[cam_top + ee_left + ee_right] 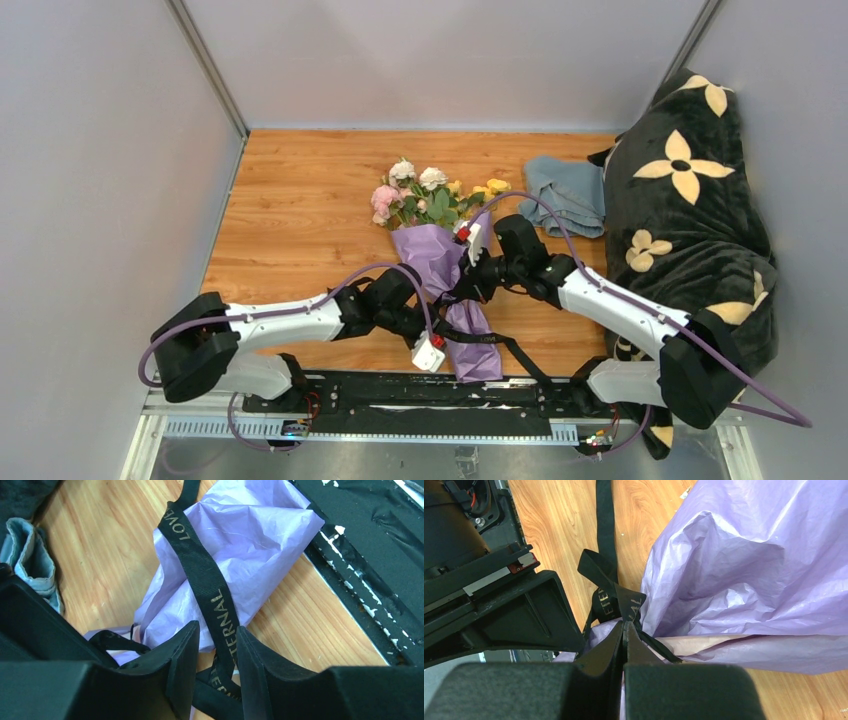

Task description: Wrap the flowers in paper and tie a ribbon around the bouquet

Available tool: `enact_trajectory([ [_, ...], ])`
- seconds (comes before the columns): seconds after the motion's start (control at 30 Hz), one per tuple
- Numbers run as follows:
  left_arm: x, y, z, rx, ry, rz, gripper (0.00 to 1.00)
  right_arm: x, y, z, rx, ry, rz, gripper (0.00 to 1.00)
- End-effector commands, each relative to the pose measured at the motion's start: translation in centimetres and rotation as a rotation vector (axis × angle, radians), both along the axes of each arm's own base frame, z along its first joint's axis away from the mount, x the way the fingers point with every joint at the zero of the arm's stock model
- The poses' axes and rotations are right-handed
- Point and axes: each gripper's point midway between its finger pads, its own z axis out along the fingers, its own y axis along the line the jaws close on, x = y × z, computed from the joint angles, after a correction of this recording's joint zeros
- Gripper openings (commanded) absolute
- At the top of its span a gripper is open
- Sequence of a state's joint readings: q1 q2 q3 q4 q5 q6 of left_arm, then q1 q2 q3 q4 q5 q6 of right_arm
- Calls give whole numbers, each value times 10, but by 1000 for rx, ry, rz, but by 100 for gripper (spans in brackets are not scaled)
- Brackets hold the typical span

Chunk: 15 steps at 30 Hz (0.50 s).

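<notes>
Lying on the wooden tabletop (290, 220), midway between the two arms, the bouquet (436, 235) is seen with its small bunch of pink, white and yellow flowers (425, 195) at the far end. The crinkly lavender-purple paper (430, 255) is wrapped as a cone around the stems and runs down towards the near edge. A long, narrow black ribbon (200, 575) with gold lettering is laid across the lower part of the cone, and one tail trails off over the wood to the right. In the left wrist view the left claw (217, 628) is partly open and closing, low beside the paper's edge. The ribbon passes down between its black fingers (180, 660), and no squeeze on it is noted. In the right wrist view the right claw (624, 626) is pressed together, with a bunched fold of the ribbon pinched at its tips, just beside the paper where a pale pink underside (724, 642) is exposed. A grey-blue folded cloth (570, 195) is recorded at the far right of the tabletop, touching a black plush blanket (690, 200) patterned with cream flower shapes.
</notes>
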<state>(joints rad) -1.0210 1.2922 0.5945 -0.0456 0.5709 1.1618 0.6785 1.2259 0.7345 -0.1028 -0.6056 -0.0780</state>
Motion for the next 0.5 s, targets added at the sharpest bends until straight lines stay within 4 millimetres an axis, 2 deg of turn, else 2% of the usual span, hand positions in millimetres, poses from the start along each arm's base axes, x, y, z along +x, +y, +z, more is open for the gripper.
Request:
enact_trajectory([
  [0.0,-8,1,-15,20,23,-7,42,1,-5,-2,11,5,-5,0],
  [0.1,-5,3,-20,35,8,-5,42,1,-7,-2,14,3,-8,0],
  [0.23,0,-3,-17,13,-4,15,34,2,-8,-3,13,8,-10,0],
  [0.3,2,-3,-16,12,-5,23,23,2,-9,-4,13,7,-12,0],
  [0.37,3,-5,-8,-5,8,44,4,2,-10,-4,11,6,-12,0],
  [0.4,5,-8,0,-22,23,69,0,1,-11,-5,7,7,-12,0],
  [0.47,10,-12,17,-55,59,135,0,-1,-13,-6,5,10,-8,0],
])
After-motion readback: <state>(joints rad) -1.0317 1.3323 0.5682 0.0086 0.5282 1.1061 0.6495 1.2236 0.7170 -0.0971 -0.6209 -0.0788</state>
